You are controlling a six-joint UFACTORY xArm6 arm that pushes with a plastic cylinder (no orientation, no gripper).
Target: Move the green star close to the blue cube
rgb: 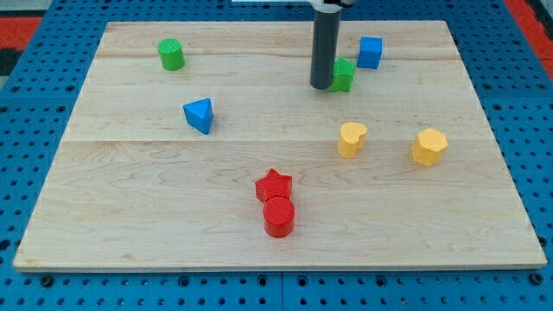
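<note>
The green star lies near the view's top, right of centre, partly hidden by my rod. The blue cube sits just up and to the right of it, a small gap between them. My tip rests on the board against the star's left side.
A green cylinder stands at the top left. A blue triangular block lies left of centre. A yellow heart and a yellow hexagon sit at the right. A red star and a red cylinder touch near the bottom centre.
</note>
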